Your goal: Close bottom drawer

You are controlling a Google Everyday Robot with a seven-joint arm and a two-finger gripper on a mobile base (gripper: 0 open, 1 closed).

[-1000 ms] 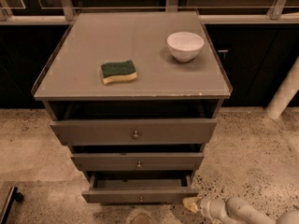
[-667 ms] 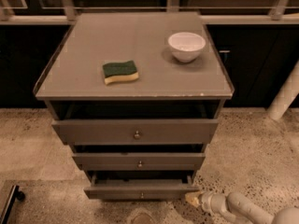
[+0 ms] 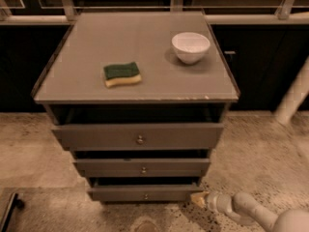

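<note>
Gripper (image 3: 198,197) low at the right front corner of the bottom drawer (image 3: 145,193).
Drawer stands slightly pulled out; the pincer's state cannot be told.

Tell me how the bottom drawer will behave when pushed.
The bottom drawer looks like rigid wood, so it should slide straight in. With the gripper at its right corner, an off-centre push might skew or jam it.
</note>
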